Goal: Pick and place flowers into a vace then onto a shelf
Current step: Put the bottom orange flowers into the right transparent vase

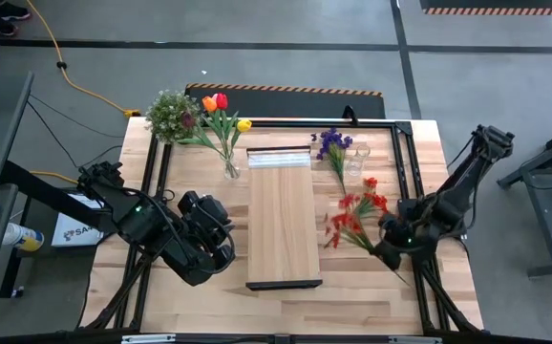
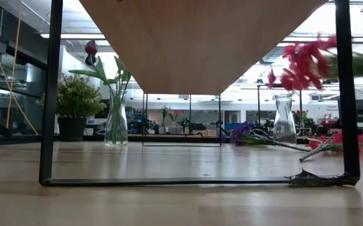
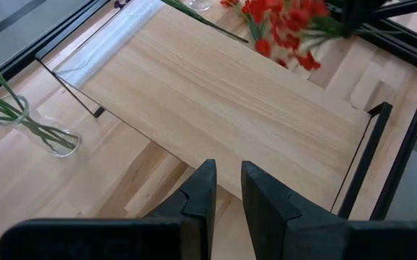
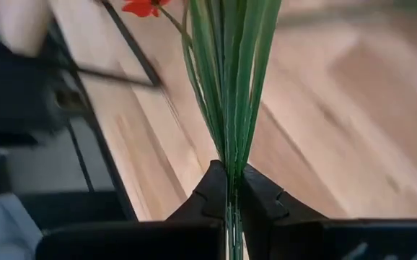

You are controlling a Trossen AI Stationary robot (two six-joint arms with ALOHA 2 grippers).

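Note:
My right gripper (image 1: 388, 250) stands right of the shelf (image 1: 281, 218), shut on a red flower spray (image 1: 343, 227) whose blossoms (image 2: 301, 63) are raised above the table. Another red spray (image 1: 367, 196) lies on the tabletop beyond it. A purple sprig (image 1: 331, 143) lies by an empty glass vase (image 1: 357, 161). A second vase (image 1: 230, 167) at the shelf's far left corner holds red, orange and yellow tulips (image 1: 221, 107). My left gripper (image 1: 204, 247) hovers left of the shelf's near end. Its fingers (image 3: 226, 195) are slightly open with nothing between them. My right gripper pinches the red spray's bundle of green stems (image 4: 231, 162) between its two fingers. The stems run on back between the fingers. The fingers slant downward and lie along the stems. The spray tilts up and away from the gripper, its blossoms (image 4: 142, 7) clear of the table.
A bushy potted plant (image 1: 173, 115) stands at the table's far left corner. The shelf rests on thin black metal legs (image 2: 51, 94) at both ends. Black frame rails (image 1: 152, 182) run along the table's left and right sides.

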